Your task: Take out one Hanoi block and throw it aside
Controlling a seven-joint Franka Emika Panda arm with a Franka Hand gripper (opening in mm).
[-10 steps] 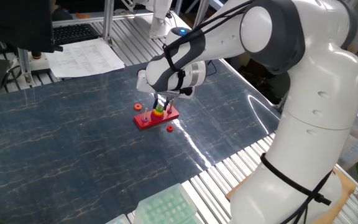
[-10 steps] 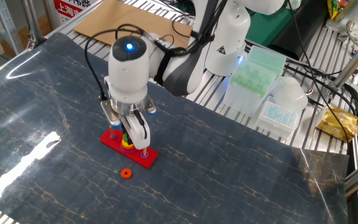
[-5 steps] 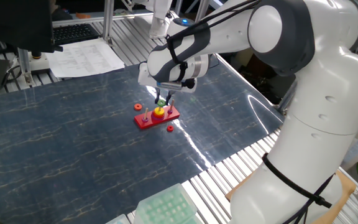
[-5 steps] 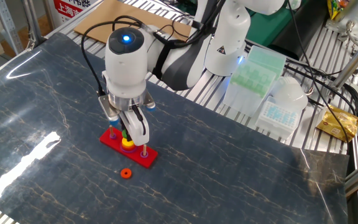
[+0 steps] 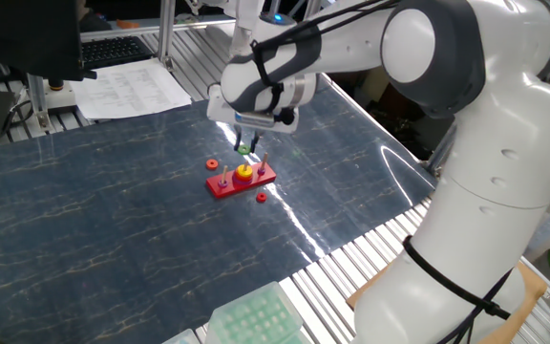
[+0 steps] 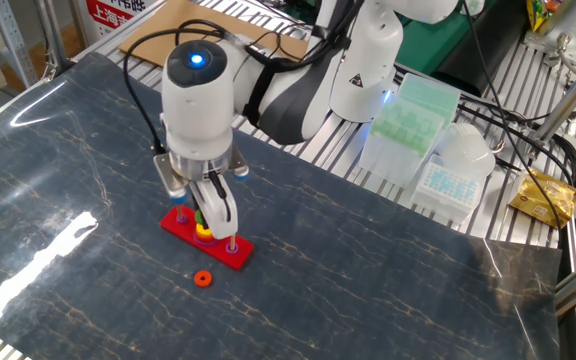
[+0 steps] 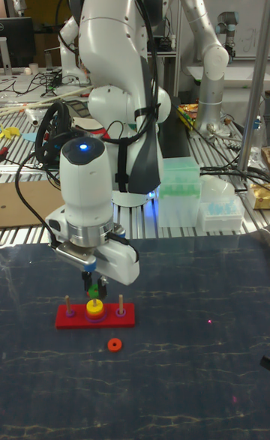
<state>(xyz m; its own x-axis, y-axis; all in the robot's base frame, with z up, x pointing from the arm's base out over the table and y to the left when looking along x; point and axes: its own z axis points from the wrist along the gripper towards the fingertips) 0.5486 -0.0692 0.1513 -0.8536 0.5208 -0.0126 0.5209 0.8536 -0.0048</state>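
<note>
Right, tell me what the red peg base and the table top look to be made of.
Red peg base: probably painted wood or plastic; even, opaque red with a soft sheen. Table top: dark sheet with marble-like veins, glossy, as the bright glare streaks show; likely laminate or vinyl.

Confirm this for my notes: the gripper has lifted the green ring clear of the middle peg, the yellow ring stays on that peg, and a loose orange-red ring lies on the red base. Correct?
Not quite. The loose orange-red ring lies on the table in front of the red base, not on it; the tall fixed view shows this. The gripper does hold the green ring above the yellow ring.
</note>
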